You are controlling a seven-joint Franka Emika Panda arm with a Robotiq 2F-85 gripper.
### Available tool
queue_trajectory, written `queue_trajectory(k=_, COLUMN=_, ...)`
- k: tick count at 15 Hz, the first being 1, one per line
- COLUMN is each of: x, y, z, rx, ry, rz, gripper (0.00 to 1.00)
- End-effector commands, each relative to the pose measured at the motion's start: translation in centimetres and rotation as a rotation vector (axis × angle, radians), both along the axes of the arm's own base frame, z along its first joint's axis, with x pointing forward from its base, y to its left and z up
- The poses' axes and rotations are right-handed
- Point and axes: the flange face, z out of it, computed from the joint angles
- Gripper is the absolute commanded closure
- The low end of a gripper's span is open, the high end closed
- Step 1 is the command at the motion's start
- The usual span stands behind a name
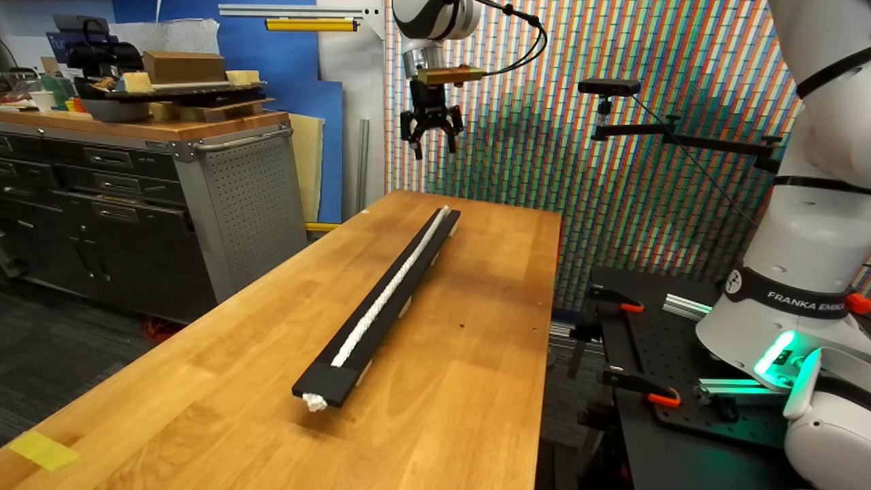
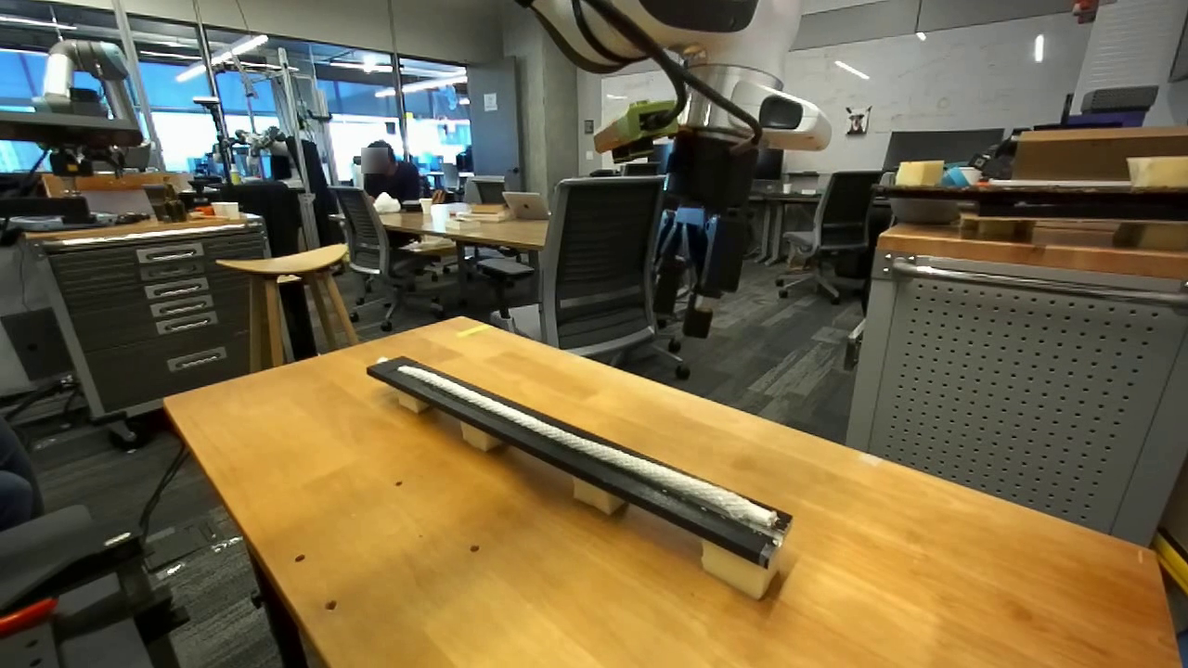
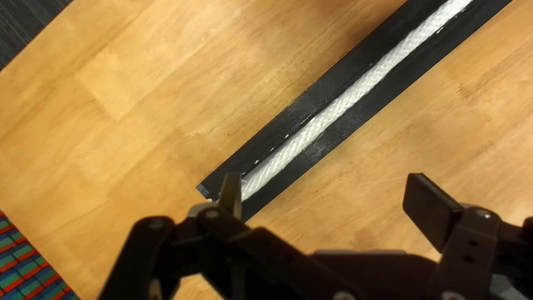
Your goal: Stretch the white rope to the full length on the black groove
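Note:
The white rope lies straight along the black groove. Both the rope and the groove show in both exterior views. At one end the rope passes under a black cover, and a frayed white tuft sticks out past it. At the opposite end the rope stops close to the groove's end. My gripper is open and empty, high above the table beyond that uncovered end. In the wrist view a finger of the gripper hides the tip of the rope and part of the groove.
Pale blocks hold the groove above the wooden table. Yellow tape marks a table corner. A grey cabinet stands beside the table. A camera on a bracket arm stands near the robot base. A chair stands behind the table.

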Motion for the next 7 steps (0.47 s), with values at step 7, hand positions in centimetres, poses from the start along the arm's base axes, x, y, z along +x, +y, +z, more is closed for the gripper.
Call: queue_trajectory(k=7, x=0.11, y=-0.04, z=0.2, rx=0.005, ry=-0.003, rz=0.032, gripper=0.0)
